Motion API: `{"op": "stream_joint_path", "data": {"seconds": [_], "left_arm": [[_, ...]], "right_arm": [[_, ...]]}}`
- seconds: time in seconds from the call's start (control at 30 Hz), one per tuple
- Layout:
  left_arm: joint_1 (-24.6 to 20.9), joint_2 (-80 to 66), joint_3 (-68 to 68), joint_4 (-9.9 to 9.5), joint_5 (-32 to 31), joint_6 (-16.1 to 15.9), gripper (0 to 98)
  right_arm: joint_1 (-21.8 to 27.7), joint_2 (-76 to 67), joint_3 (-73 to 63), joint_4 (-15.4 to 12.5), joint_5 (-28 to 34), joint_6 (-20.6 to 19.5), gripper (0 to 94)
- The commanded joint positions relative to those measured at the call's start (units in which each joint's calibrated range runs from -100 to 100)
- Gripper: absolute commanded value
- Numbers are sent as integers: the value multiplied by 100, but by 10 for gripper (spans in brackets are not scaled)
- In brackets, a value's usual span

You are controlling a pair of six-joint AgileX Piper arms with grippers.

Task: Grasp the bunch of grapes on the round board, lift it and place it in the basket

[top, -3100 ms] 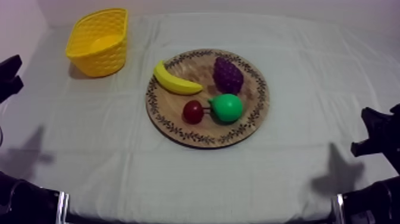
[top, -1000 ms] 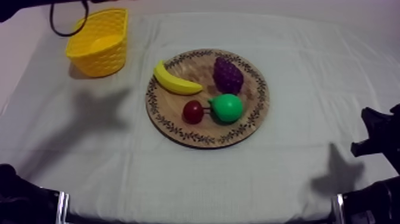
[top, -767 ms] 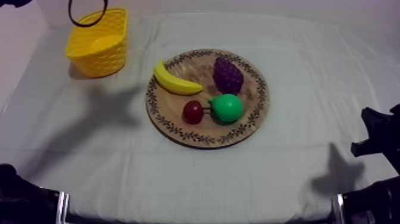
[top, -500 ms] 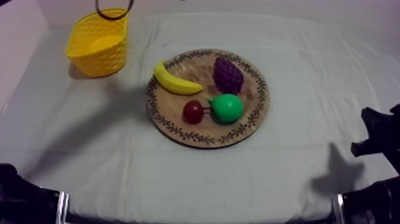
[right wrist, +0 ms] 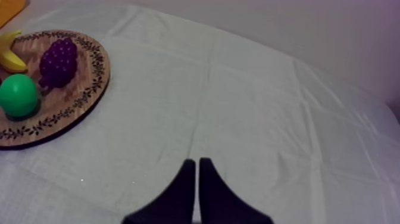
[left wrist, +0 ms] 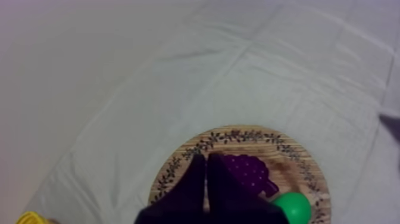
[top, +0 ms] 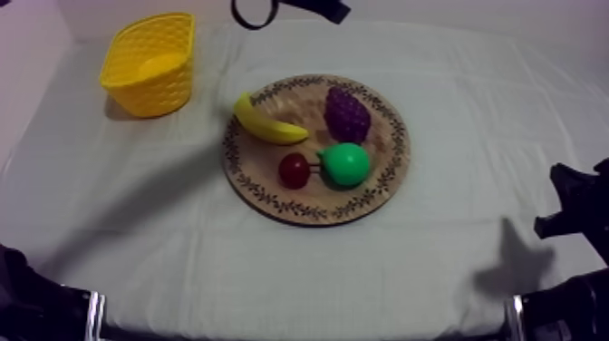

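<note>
purple grapes [top: 347,112] lie on the board [top: 391,177], behind the pear [top: 345,164], knobbly, tapered and untouched. you are at the reach: your left tool [left wrist: 206,158] hangs above them, clenched on nothing. next it must open wide and drop squarely. it looks roughly centred, but the angle leaves doubt. the basket [top: 151,62] stands well apart. your right tool [right wrist: 197,161] rests clenched, empty.

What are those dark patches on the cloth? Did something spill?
No spill, just shadows. Top view: a pointed shadow lies on the cloth by the right arm; a long soft one runs left from the board, likely cast by the left arm. Right wrist view: a dark rim of shadow under the board's near edge.
</note>
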Motion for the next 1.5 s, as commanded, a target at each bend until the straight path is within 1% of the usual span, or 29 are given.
{"op": "stream_joint_path", "data": {"seconds": [0.0, 0.13, 0.27, 0.5, 0.77, 0.97, 1.1, 1.3, 1.4, 1.47], "left_arm": [[3, 234, -262, 24, 62, -24, 0], [4, 642, -690, 83, 178, -105, 0], [-12, 1044, -1060, 181, 334, -236, 0], [-101, 1432, -1301, 349, 587, -483, 0], [-114, 1432, -1644, 391, 1543, -890, 0], [-65, 1304, -1970, 379, 2388, -1027, 0], [-50, 1251, -1993, 388, 2597, -1061, 0], [-23, 1146, -1796, 364, 2659, -1019, 0], [-19, 1086, -1695, 347, 2657, -838, 0], [-12, 1037, -1602, 323, 2619, -583, 0]], "right_arm": [[1, 0, -1, -2, 0, 1, 5], [1, 0, -1, -2, 0, 1, 5], [1, 0, -1, -2, 0, 1, 5], [1, 0, -1, -2, 0, 1, 5], [1, 0, -1, -2, 0, 1, 5], [1, 0, -1, -2, 0, 1, 5], [1, 0, -1, -2, 0, 1, 5], [1, 0, -1, -2, 0, 1, 5], [1, 0, -1, -2, 0, 1, 5], [1, 0, -1, -2, 0, 1, 5]]}}
